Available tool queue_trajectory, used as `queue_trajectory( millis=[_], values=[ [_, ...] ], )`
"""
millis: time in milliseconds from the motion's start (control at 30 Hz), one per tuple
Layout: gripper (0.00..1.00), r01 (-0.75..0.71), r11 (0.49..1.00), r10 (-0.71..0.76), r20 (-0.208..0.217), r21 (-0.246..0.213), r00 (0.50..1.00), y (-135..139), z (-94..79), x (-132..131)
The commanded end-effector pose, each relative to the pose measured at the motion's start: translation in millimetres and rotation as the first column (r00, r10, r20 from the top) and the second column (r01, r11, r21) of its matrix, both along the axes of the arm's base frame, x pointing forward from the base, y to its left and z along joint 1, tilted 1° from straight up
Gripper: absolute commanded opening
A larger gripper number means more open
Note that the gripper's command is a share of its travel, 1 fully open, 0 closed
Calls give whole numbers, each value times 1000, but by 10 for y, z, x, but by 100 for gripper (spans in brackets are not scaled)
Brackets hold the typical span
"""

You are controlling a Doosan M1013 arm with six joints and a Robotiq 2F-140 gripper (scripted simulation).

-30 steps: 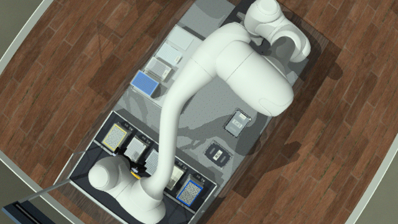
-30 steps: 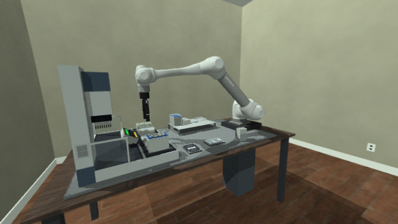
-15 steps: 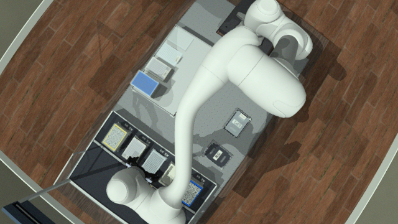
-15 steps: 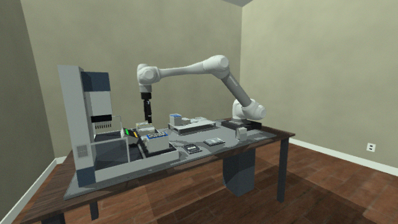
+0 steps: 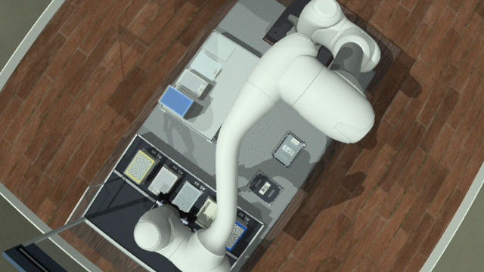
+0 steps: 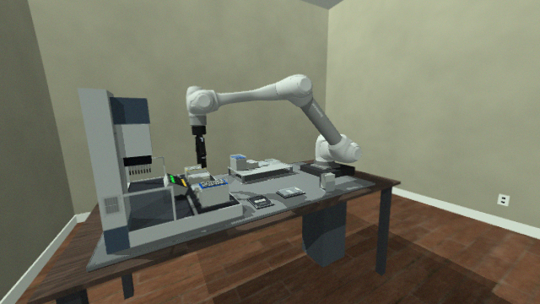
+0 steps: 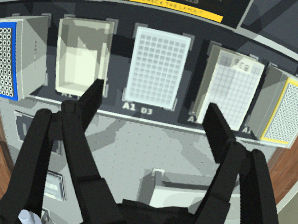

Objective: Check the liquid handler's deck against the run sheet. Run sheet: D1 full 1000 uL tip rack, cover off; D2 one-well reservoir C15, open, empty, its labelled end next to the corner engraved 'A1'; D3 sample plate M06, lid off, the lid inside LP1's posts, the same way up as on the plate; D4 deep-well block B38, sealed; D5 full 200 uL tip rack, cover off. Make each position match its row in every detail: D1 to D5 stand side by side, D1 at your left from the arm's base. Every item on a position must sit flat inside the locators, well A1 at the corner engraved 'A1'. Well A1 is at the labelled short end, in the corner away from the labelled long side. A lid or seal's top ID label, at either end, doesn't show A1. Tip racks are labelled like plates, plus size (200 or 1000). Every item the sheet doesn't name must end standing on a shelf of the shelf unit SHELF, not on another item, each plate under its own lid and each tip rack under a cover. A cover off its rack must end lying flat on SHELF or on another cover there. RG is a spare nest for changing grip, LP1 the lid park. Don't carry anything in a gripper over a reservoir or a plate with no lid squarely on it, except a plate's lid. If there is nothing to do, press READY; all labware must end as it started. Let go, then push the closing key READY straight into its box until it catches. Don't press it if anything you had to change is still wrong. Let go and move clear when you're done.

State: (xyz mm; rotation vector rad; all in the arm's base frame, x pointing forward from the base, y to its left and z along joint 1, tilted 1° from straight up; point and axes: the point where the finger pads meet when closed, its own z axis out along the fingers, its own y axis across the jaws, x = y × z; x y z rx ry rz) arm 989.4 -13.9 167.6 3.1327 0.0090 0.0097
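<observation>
My gripper is open and empty, pointing down above the deck's front rail; it also shows from above and from the side. The wrist view shows the five positions in a row. From left they are a blue-rimmed tip rack, a cream one-well reservoir, an uncovered well plate, a pale deep-well block and a yellow-rimmed tip rack. From above, the yellow rack, block, plate and reservoir are visible. The blue rack is partly hidden by my arm.
The shelf unit holds a blue-topped item, two pale racks or plates and a clear lid. The lid park LP1 and the nest RG lie beside the deck. The handler's tower stands behind it.
</observation>
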Motion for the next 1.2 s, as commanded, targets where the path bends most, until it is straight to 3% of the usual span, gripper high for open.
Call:
queue_trajectory(
  millis=[0,700,1100,1167],
  values=[
    [79,0,1000,0,2,0,1000,0,15,3],
    [79,0,1000,0,2,0,1000,1,16,3],
    [79,0,1000,0,2,1,1000,600,10,-1],
    [79,0,1000,0,2,1,1000,600,10,-1]
  ],
)
